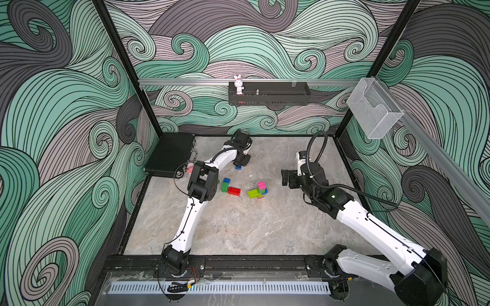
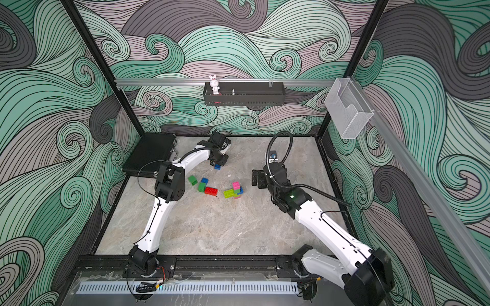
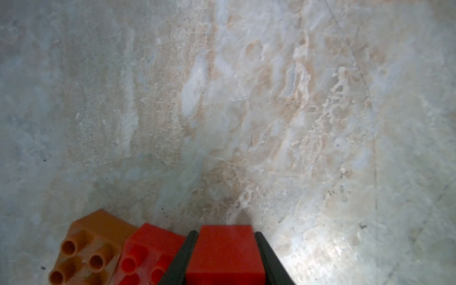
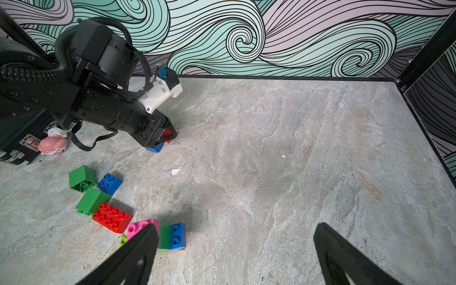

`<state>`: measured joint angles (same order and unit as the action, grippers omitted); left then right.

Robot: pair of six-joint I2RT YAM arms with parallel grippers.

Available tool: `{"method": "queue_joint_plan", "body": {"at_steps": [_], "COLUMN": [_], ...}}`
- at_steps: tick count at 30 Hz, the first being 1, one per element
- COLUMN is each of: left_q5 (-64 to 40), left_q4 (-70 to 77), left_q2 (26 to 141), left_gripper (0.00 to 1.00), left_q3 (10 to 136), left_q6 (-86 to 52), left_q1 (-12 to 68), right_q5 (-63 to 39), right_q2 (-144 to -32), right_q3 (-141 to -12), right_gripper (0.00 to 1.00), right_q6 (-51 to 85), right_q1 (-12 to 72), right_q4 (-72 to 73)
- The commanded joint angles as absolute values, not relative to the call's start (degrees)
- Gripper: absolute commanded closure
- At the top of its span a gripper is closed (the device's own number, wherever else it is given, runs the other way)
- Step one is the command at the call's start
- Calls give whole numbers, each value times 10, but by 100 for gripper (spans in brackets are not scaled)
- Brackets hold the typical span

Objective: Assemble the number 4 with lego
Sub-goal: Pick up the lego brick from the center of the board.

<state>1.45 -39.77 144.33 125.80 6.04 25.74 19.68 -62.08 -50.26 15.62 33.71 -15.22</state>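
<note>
Left gripper (image 3: pixel 225 238): narrow. My fingers (image 3: pixel 181 259) sit one against each side face of a red brick (image 3: pixel 225 254) at the bottom edge of the left wrist view.
Grip rationale: I clamp the smooth flanks, which leaves the studs and underside free for mating.
Left gripper position: upper centre of the table (image 1: pixel 238 233) in both top views, low over a blue brick (image 1: pixel 238 167). I cannot tell whether the red brick is seated on it.
Neighbours: an orange brick (image 3: pixel 91 246) and a second red brick (image 3: pixel 145 256) lie just beside the held one at lower left of the wrist view, studs toward the camera. Clearance is tight, so I judge a snag risk on lift.
Right gripper (image 4: pixel 234 246): jaws fully apart, holding nothing. It hovers right of centre, well apart from the left gripper, probably to keep the work zone clear.
Partial stack (image 1: pixel 258 190): lime, pink, green and blue bricks joined at table centre. I judge it the start of the 4.
Loose stock: green bricks (image 4: pixel 82 177), a loose blue brick (image 4: pixel 109 183) and a loose red brick (image 4: pixel 112 217), left of the partial stack.
Progress: early, with most bricks unjoined.
</note>
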Motion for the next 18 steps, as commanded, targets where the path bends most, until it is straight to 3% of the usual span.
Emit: {"method": "queue_joint_plan", "body": {"at_steps": [1,6,13,15,18], "left_q5": [9,-7,-54,-68,-72], "left_q4": [-401,-418,-295,-252,-204], "left_q2": [1435,1384,1188,1117,1026], "left_gripper": [77,100,100,100,100], "left_q3": [1254,1230,1004,920,820], "left_q6": [55,33,8,-11,-58], "left_q1": [254,252,252,253,254], "right_q5": [207,141,-132,-153,-99], "right_q2": [-623,-628,-670,-686,-709], "right_q3": [-509,-489,-461,-456,-445], "right_gripper": [1,1,5,5,5], "right_q6": [162,156,65,50,45], "right_q1": [335,323,326,346,381], "right_q4": [-155,-139,-92,-79,-51]}}
